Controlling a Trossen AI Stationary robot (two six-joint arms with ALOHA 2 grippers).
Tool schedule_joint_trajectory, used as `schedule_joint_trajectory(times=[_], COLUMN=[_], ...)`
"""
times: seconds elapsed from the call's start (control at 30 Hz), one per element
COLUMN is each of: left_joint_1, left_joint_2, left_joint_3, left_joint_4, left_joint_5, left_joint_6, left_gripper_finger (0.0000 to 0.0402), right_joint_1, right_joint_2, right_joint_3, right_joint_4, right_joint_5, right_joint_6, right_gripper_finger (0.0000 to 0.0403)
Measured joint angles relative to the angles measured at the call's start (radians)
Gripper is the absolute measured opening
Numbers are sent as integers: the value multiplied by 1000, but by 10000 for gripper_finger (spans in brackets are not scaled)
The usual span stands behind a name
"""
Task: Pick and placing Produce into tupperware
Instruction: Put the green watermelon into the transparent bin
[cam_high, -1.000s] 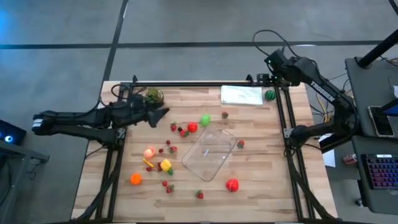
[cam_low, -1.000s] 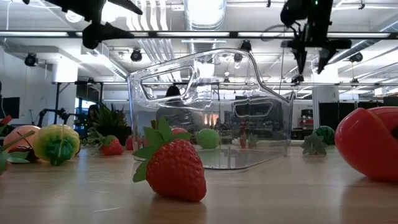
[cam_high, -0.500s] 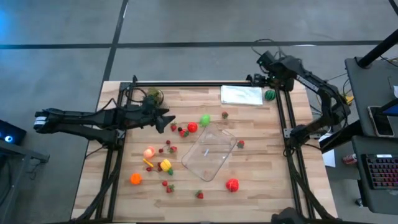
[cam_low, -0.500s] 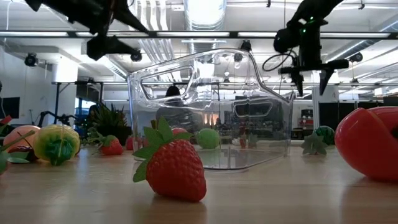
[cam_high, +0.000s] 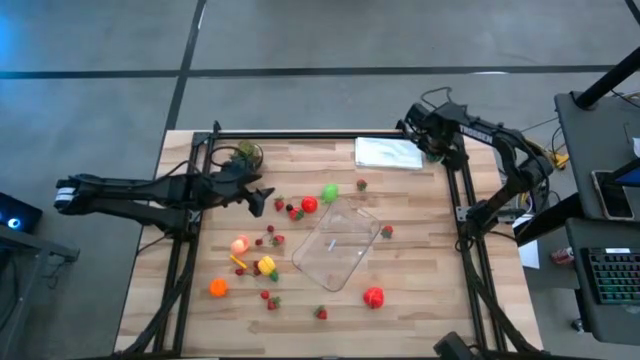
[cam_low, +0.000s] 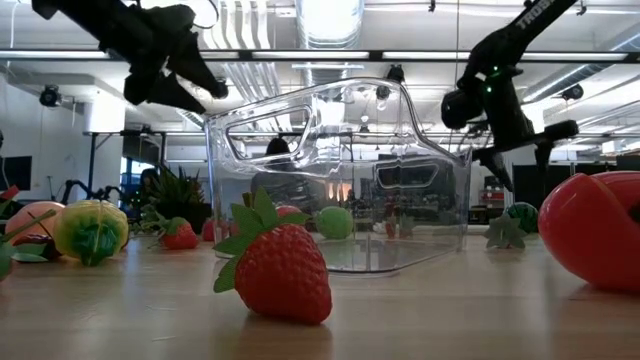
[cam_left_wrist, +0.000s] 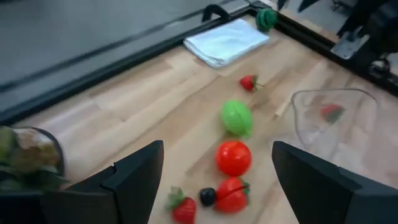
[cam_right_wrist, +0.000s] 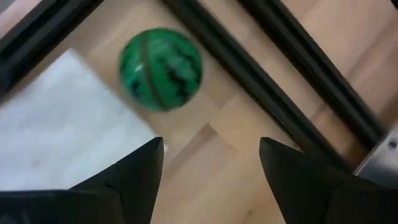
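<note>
Tupperware lies empty; both arms hover, fingers parted.

Even, bright overhead light on the desk; shadows short and soft. Low view: ceiling light panel blown out white, room behind hazy. Clear tupperware carries streaks of glare along its rim. Near strawberry sharp, the red piece at right edge softer. Left wrist view: fairly clear, green fruit distinct. Right wrist view: small watermelon and white sheet blurred, edges soft. High view: blue glow at far left corner.
</note>
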Motion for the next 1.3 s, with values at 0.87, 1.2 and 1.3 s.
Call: schedule_joint_trajectory(times=[0.87, 1.2, 1.3], left_joint_1=[3, 5, 5], left_joint_2=[21, 104, 118], left_joint_3=[-1, 0, 1], left_joint_4=[-33, -31, -32], left_joint_5=[-262, -262, -262], left_joint_6=[248, 247, 247], left_gripper_finger=[286, 286, 286], right_joint_1=[-52, -84, -84], right_joint_2=[-1, -1, -1], right_joint_3=[-118, -151, -187], right_joint_4=[307, 342, 376], right_joint_5=[150, 119, 77], right_joint_6=[62, 7, 36], right_gripper_finger=[276, 337, 343])
